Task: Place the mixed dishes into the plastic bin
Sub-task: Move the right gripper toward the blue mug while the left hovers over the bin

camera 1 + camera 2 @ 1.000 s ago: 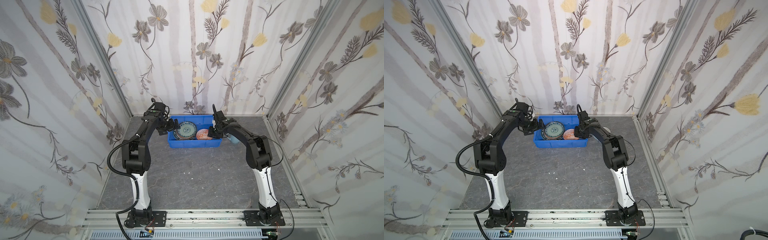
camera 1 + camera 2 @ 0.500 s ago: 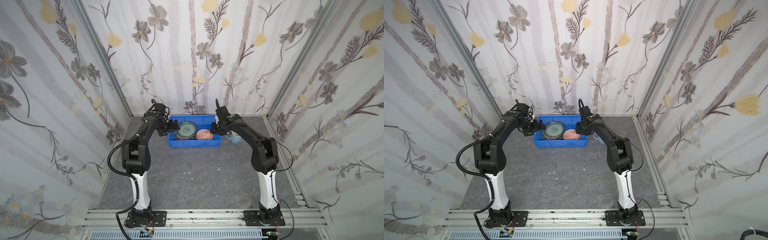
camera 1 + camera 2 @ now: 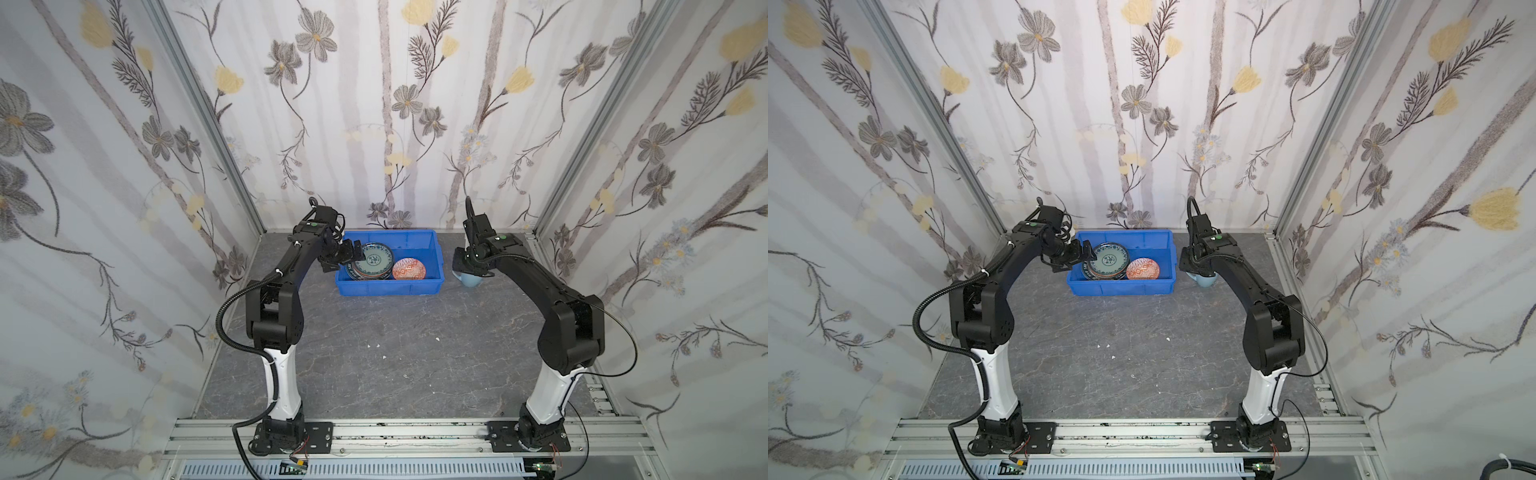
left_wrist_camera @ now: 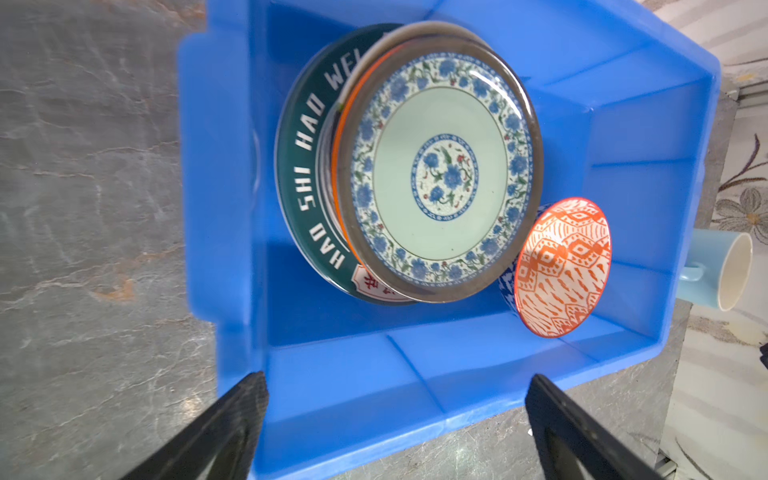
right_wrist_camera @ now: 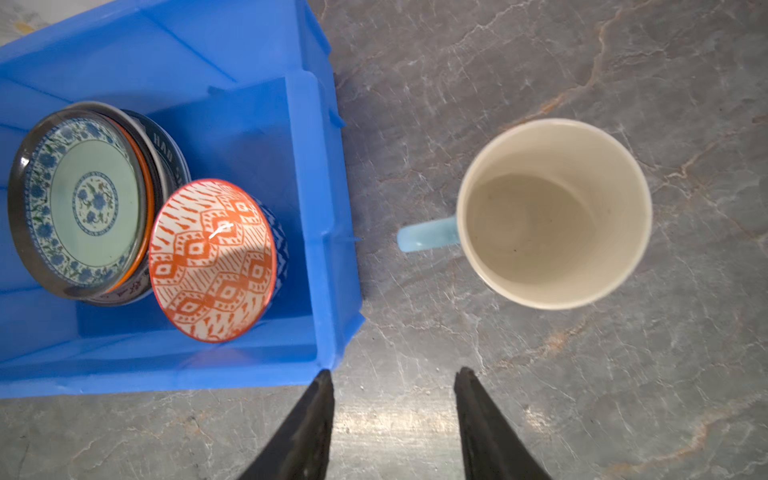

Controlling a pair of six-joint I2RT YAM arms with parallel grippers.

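The blue plastic bin (image 3: 390,287) (image 3: 1121,287) stands at the back of the table. Inside it lies a stack of plates with a teal patterned one (image 3: 372,261) (image 4: 440,174) (image 5: 79,203) on top, and the orange-patterned bowl (image 3: 409,268) (image 4: 561,266) (image 5: 212,257) leans against the stack. The pale blue mug (image 3: 469,281) (image 5: 552,216) stands upright on the table just right of the bin, its handle toward it. My left gripper (image 3: 351,255) (image 4: 397,377) hovers open over the bin's left end, holding nothing. My right gripper (image 3: 471,270) (image 5: 395,371) is open above the table beside the mug, holding nothing.
A dark green lettered plate (image 4: 307,137) is at the bottom of the stack. Flowered walls close in the back and both sides, and the mug stands near the back right corner. The grey stone tabletop (image 3: 395,353) stretches in front of the bin.
My right gripper has left the bowl in the bin, moved right out of the bin to the mug, and its jaws have spread. The left arm has not moved.
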